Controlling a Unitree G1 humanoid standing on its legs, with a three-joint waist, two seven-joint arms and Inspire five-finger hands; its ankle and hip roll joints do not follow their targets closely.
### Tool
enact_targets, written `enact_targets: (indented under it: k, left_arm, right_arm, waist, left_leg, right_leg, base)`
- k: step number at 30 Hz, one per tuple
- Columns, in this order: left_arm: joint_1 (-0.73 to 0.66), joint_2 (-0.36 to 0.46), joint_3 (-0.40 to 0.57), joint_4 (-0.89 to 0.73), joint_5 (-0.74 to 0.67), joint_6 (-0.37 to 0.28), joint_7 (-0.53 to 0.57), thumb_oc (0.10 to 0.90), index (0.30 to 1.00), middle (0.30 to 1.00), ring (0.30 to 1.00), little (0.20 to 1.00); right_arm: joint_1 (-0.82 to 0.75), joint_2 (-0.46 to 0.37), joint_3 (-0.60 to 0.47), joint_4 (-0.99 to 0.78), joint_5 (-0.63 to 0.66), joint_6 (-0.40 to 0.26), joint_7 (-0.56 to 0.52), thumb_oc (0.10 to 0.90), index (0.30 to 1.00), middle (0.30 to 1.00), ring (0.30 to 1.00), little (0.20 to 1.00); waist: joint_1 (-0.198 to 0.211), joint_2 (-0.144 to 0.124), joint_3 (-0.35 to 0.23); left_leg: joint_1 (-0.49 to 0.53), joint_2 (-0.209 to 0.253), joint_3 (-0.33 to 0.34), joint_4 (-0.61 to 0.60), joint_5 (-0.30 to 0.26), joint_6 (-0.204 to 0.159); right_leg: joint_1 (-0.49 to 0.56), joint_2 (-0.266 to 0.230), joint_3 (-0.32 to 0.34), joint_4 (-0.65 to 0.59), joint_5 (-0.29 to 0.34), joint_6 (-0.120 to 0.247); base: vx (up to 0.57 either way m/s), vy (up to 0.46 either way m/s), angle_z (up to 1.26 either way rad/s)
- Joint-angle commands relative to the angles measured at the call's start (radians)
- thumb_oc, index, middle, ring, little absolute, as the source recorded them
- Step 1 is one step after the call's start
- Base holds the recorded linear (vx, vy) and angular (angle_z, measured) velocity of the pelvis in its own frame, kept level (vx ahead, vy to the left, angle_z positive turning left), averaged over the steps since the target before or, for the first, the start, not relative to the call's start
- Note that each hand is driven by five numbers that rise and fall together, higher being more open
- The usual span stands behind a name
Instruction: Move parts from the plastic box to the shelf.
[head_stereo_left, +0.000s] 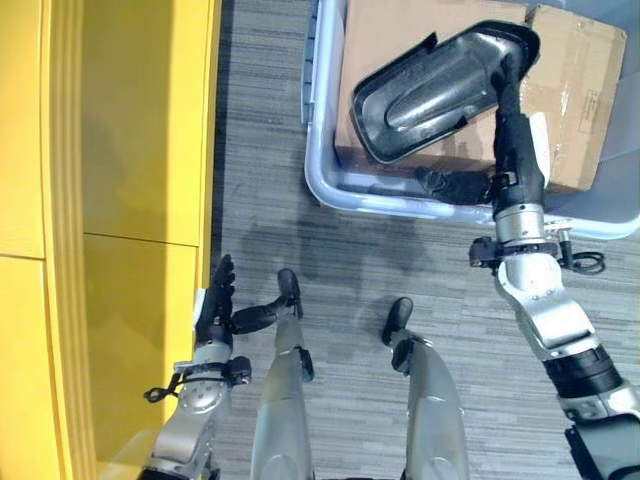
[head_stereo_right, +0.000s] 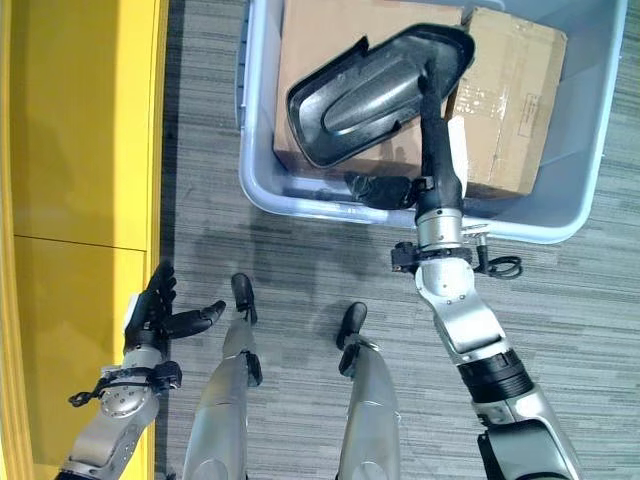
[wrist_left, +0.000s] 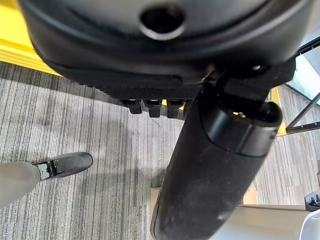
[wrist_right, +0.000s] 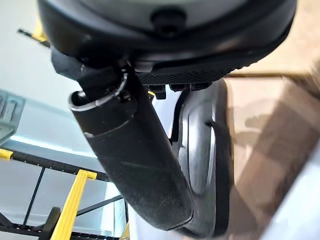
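Parts for this job sit in the plastic box (head_stereo_left: 330, 190) on the floor at the far right, and one dark moulded part (head_stereo_left: 440, 90) lies on the cardboard cartons (head_stereo_left: 575, 90) inside it, with the open right hand at its right end; the step in hand looks like the reach to grasp it, and next the part must clear the box rim and travel left to the yellow shelf (head_stereo_left: 110, 200). In the right eye view the right arm reaches straight out over the near rim, while the left hand (head_stereo_right: 160, 310) hangs low beside the shelf with fingers relaxed and spread. The left wrist view shows its fingers holding nothing above grey carpet. The right wrist view shows the thumb spread open near the part's edge.
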Motion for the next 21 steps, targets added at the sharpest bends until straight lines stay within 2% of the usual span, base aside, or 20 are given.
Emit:
enact_targets:
  k: [1,3,5,7,13,16,21]
  left_arm:
    - [0.032,0.022,0.064,-0.123,0.039,-0.057,0.021,0.9,1.0,1.0,1.0,1.0]
    - [0.032,0.021,0.062,-0.126,0.041,-0.061,0.02,0.9,1.0,1.0,1.0,1.0]
    - [0.038,0.022,0.061,-0.13,0.053,-0.072,0.024,0.9,1.0,1.0,1.0,1.0]
    - [0.039,0.025,0.056,-0.132,0.063,-0.078,0.026,0.9,1.0,1.0,1.0,1.0]
    - [0.039,0.029,0.045,-0.125,0.072,-0.093,0.018,0.9,1.0,1.0,1.0,1.0]
    - [0.032,0.03,0.036,-0.116,0.065,-0.103,0.005,0.9,1.0,1.0,1.0,1.0]
    - [0.018,0.033,0.021,-0.095,0.052,-0.124,-0.011,0.9,1.0,1.0,1.0,1.0]
  right_arm:
    - [-0.113,-0.128,-0.073,-0.123,-0.228,-0.029,0.0,0.9,1.0,1.0,1.0,1.0]
    - [-0.116,-0.138,-0.073,-0.122,-0.26,-0.024,-0.003,0.9,1.0,1.0,1.0,1.0]
    - [-0.142,-0.199,-0.064,-0.12,-0.431,0.0,-0.016,0.9,1.0,1.0,1.0,1.0]
    - [-0.161,-0.224,-0.046,-0.112,-0.511,0.007,-0.013,0.9,1.0,1.0,1.0,1.0]
    - [-0.229,-0.294,0.037,-0.048,-0.629,0.009,0.016,0.9,1.0,1.0,1.0,1.0]
    - [-0.303,-0.361,0.142,0.059,-0.685,0.013,0.049,0.9,1.0,1.0,1.0,1.0]
    - [-0.43,-0.426,0.293,0.207,-0.681,0.002,0.082,0.9,1.0,1.0,1.0,1.0]
  waist:
    - [0.004,-0.029,0.018]
    - [0.004,-0.028,0.018]
    - [0.008,-0.023,0.018]
    - [0.011,-0.019,0.018]
    - [0.02,-0.01,0.018]
    - [0.029,-0.004,0.018]
    - [0.039,0.005,0.018]
  left_leg:
    - [0.17,0.071,-0.016,0.011,-0.127,-0.114]
    - [0.17,0.072,-0.016,0.011,-0.127,-0.114]
    - [0.172,0.073,-0.013,0.01,-0.126,-0.115]
    - [0.171,0.073,-0.013,0.01,-0.125,-0.116]
    - [0.167,0.073,-0.014,0.005,-0.122,-0.117]
    - [0.161,0.072,-0.014,0.003,-0.119,-0.117]
    - [0.147,0.072,-0.017,0.001,-0.114,-0.12]
  right_leg:
    - [0.145,-0.004,0.002,-0.247,0.146,0.067]
    - [0.144,-0.003,0.003,-0.245,0.145,0.067]
    - [0.142,-0.003,0.005,-0.245,0.145,0.07]
    - [0.14,-0.003,0.005,-0.242,0.145,0.07]
    - [0.136,-0.003,0.004,-0.242,0.144,0.071]
    - [0.131,-0.005,0.001,-0.241,0.145,0.071]
    - [0.118,-0.012,-0.003,-0.239,0.148,0.072]
  base:
    - [0.0,0.0,0.0]
    - [0.0,0.0,0.0]
    - [-0.01,0.005,-0.02]
    - [-0.01,-0.002,-0.04]
    - [0.0,0.0,-0.01]
    - [0.0,0.0,0.0]
    - [0.0,-0.002,0.01]
